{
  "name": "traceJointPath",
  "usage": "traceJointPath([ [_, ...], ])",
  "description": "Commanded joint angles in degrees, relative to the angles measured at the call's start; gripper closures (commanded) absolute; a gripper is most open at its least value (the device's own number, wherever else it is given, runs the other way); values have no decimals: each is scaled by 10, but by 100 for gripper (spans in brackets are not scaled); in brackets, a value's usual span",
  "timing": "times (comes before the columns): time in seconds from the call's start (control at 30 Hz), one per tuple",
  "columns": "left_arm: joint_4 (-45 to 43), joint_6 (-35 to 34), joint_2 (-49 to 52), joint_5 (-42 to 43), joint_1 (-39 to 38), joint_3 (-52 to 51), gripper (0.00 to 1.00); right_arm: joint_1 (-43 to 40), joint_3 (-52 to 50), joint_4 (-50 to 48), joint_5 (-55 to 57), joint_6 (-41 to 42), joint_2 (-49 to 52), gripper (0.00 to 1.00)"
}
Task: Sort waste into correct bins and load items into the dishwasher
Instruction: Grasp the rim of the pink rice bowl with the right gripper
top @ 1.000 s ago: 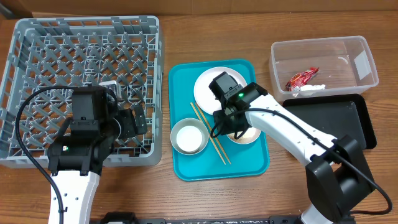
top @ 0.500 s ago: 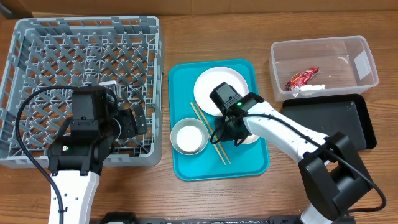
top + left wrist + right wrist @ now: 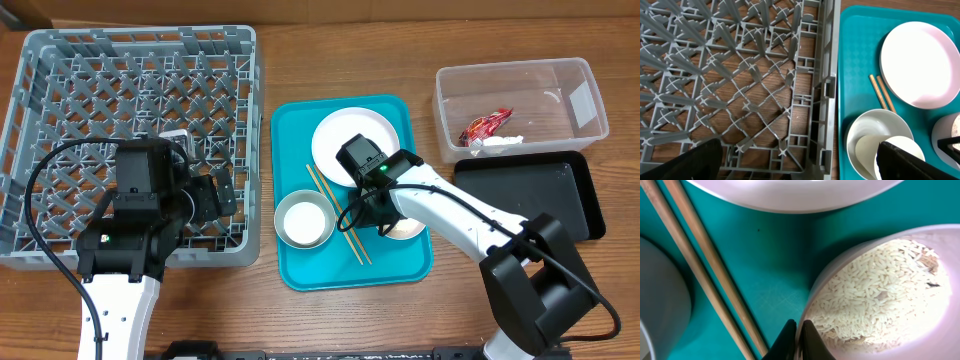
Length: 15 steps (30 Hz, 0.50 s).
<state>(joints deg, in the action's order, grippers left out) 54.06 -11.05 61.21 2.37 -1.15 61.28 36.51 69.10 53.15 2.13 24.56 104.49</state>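
Observation:
My right gripper (image 3: 371, 212) (image 3: 797, 341) is shut on the left rim of a pale bowl (image 3: 407, 224) (image 3: 940, 345), one finger inside and one outside. The bowl holds white rice grains (image 3: 880, 300) and sits on the teal tray (image 3: 300, 268). Wooden chopsticks (image 3: 336, 214) (image 3: 705, 275) lie just to the left of it. A white plate (image 3: 340, 132) (image 3: 920, 60) lies behind. A second bowl (image 3: 304, 220) (image 3: 862, 131) holds a small white cup (image 3: 866, 151). My left gripper (image 3: 214, 196) (image 3: 800, 162) is open over the grey dish rack's (image 3: 130, 110) front right corner. The red wrapper (image 3: 486, 125) lies in the clear tub (image 3: 578, 75).
The black tray (image 3: 540, 195) stands in front of the clear tub at the right. The rack's slotted wall (image 3: 822, 95) stands between my left gripper and the teal tray (image 3: 855, 65). Bare wooden table (image 3: 330, 50) shows behind the tray.
My right gripper has moved down and a little toward the front, onto the left rim of the rice bowl. The left arm has not moved.

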Motion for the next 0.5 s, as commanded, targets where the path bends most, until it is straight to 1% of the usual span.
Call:
traceJointPath([
  [0.0,-1,-8,2,6,-4,14,0,-1,-5,10,8,27,3,96],
  [0.03,-1,-8,2,6,-4,14,0,-2,0,18,8,39,2,96],
  [0.23,-1,-8,2,6,-4,14,0,-7,30,44,8,40,-35,96],
  [0.4,-1,-8,2,6,-4,14,0,-49,54,75,8,38,-99,96],
  [0.47,-1,-8,2,6,-4,14,0,-73,58,85,-5,19,-118,96],
])
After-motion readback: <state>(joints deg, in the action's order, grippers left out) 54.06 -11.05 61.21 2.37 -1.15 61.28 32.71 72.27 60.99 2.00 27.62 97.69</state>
